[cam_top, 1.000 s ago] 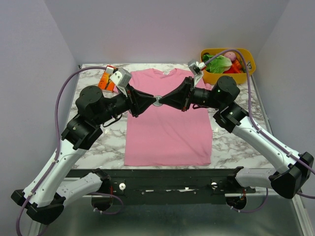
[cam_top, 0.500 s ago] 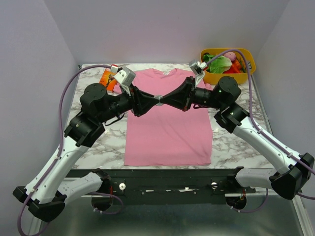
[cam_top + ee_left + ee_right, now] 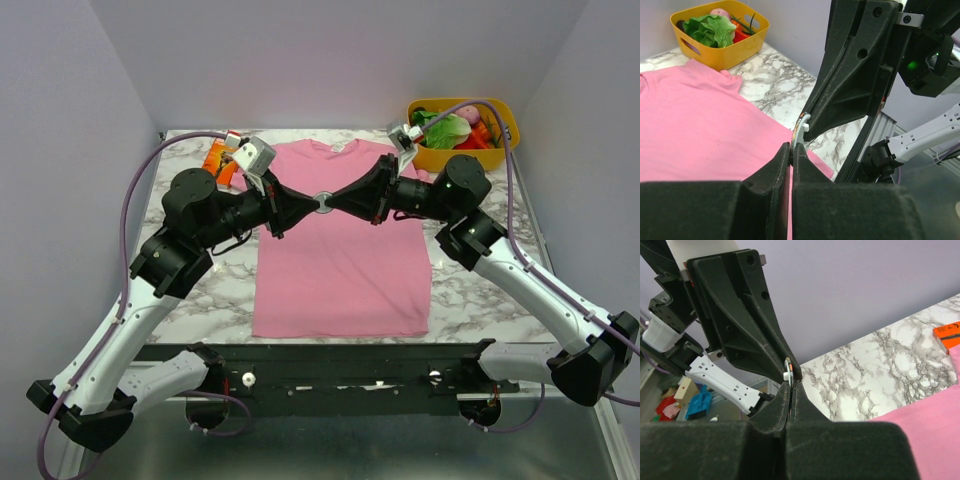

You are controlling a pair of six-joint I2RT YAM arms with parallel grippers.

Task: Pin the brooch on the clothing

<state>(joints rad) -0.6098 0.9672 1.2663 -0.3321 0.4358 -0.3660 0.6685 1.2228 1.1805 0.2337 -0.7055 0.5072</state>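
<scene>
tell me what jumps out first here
The two arms meet tip to tip above the pink T-shirt, the left gripper and right gripper both shut on the tiny brooch between them. A yellow basket sits at the far right corner; an orange package lies far left.

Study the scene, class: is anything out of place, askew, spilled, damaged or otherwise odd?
Nothing stands out. The pink T-shirt lies flat on the table, the yellow basket stands upright with its contents inside, and the brooch is gripped by the left fingers and right fingers above the shirt.
</scene>
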